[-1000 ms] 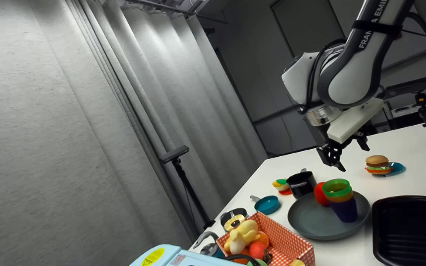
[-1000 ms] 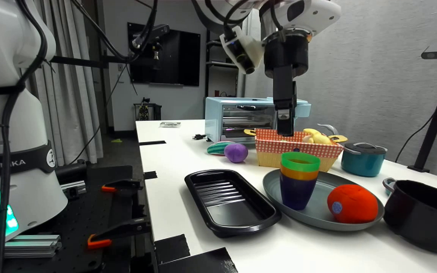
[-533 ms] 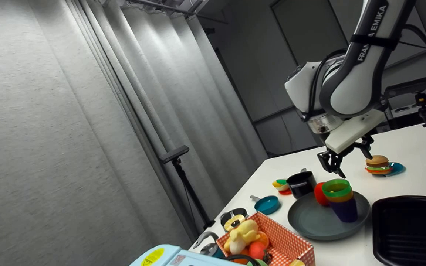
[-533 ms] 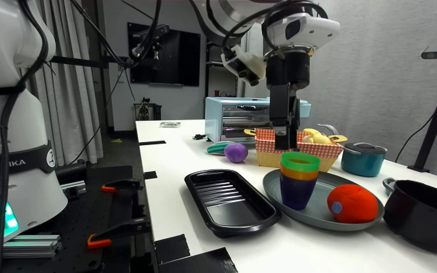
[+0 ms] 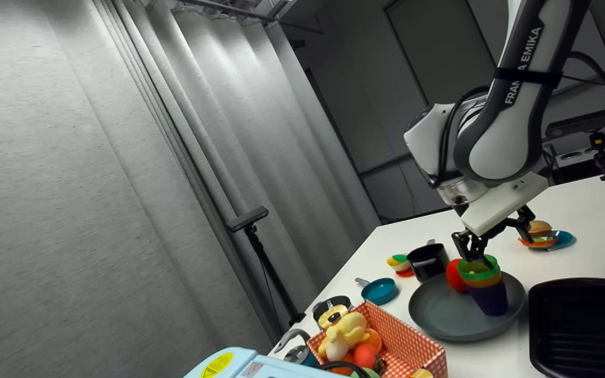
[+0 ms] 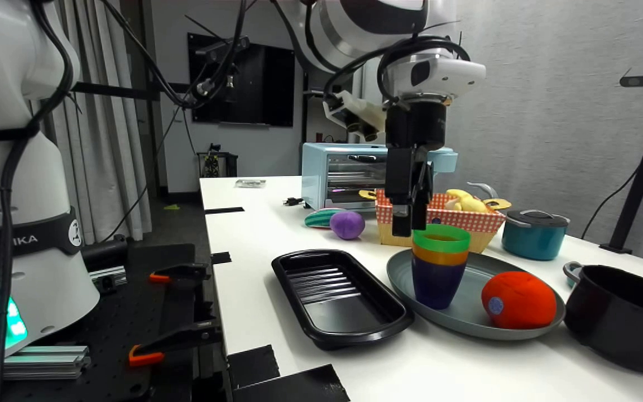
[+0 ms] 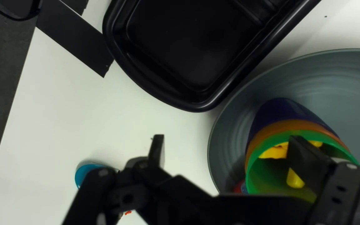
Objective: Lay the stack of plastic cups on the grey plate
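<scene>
The stack of plastic cups (image 6: 440,268), green over orange over purple, stands upright on the grey plate (image 6: 478,326). Both also show in an exterior view, the cups (image 5: 486,294) near one side of the plate (image 5: 439,315). In the wrist view the cups (image 7: 287,126) hold yellow pieces. My gripper (image 7: 227,140) is open with nothing between its fingers. One finger overlaps the cup opening; the other is over the white table beyond the plate. In both exterior views the gripper (image 5: 506,252) (image 6: 411,226) is at rim height. I cannot tell whether the fingertip is inside the rim.
A red plush ball (image 6: 518,300) lies on the plate next to the cups. A black tray (image 6: 344,301) and a black pot (image 6: 625,318) flank the plate. A checked basket (image 6: 391,220) with toy food stands behind. A toy burger (image 5: 539,233) lies beyond the gripper.
My gripper has come down from above the cups to the level of their rim, staying open. The cups, the plate and the other objects have not moved.
</scene>
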`<state>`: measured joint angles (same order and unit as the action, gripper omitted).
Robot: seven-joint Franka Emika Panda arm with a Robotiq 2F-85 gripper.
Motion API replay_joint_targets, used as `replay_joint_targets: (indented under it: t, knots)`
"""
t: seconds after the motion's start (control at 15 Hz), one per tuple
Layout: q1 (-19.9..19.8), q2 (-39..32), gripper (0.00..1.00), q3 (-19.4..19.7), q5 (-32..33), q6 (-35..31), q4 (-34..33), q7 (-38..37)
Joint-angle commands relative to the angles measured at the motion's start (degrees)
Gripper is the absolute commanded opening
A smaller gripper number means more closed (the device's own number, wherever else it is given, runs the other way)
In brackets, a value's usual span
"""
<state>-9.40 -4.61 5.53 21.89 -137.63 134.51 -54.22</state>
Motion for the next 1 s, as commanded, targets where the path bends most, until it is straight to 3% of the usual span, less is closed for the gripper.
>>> replay_joint_targets:
  t: [0.0, 0.93]
  knots:
    - [1.6, -1.8, 1.0, 1.4, -0.7, -2.1, -0.5, -1.6]
    - [1.3, -2.5, 1.0, 3.7, 0.7, -1.7, -4.8, -1.5]
